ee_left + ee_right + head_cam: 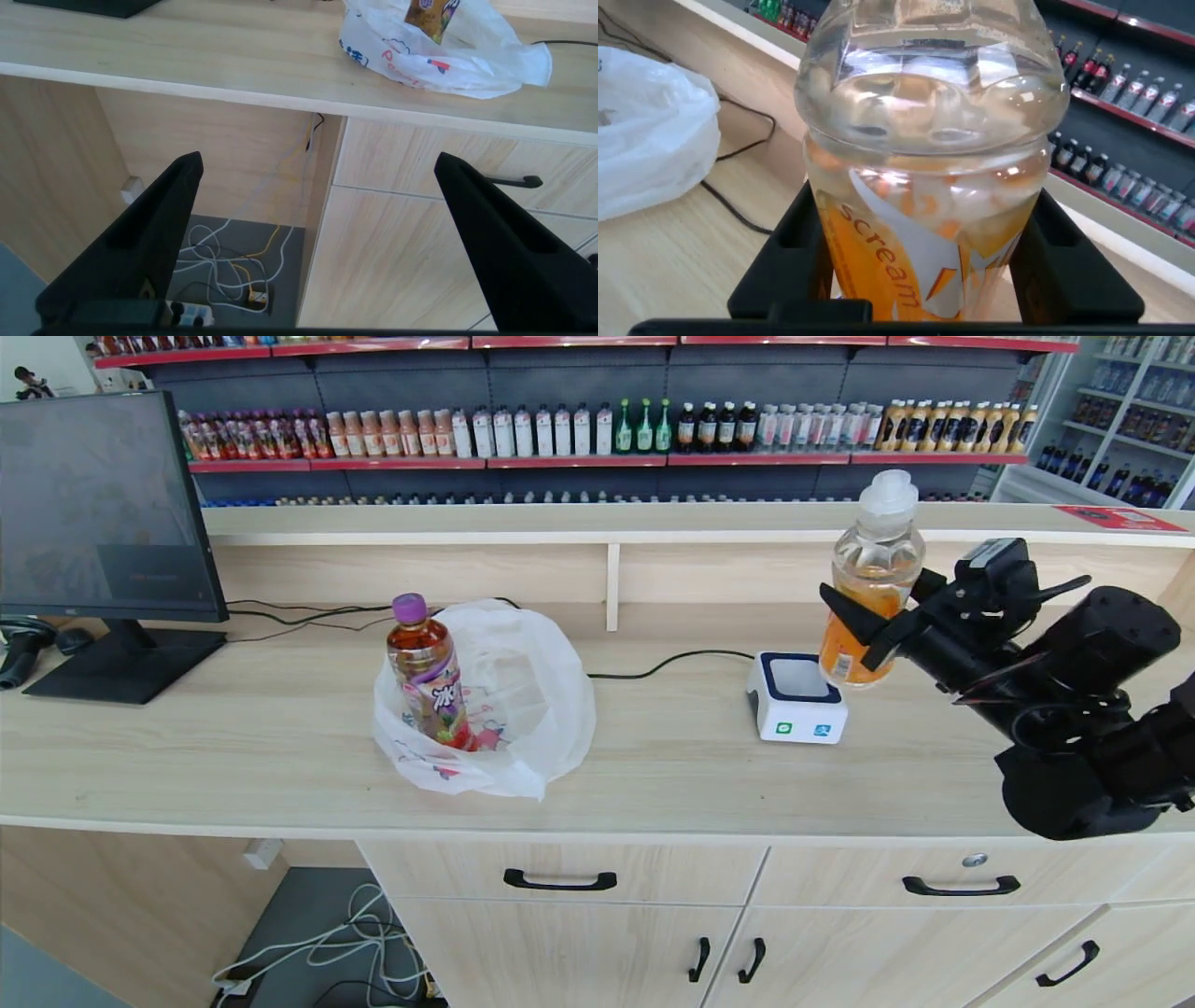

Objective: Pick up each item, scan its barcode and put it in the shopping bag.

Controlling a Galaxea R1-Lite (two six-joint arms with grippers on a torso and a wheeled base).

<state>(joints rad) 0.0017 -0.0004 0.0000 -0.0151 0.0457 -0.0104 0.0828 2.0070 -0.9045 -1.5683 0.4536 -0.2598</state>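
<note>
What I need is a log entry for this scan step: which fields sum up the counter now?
right gripper: shut on orange-label bottle, upright beside scanner
left gripper: open, below the counter edge
shopping bag: white, on counter
purple-capped bottle: standing in bag
scanner: white box right of bag

A black monitor stood on the surface well left of the right jaws. Shelves of bottles ran far beyond them. Drawers sat below the surface, and white cables lay on the floor beyond the left jaws.
</note>
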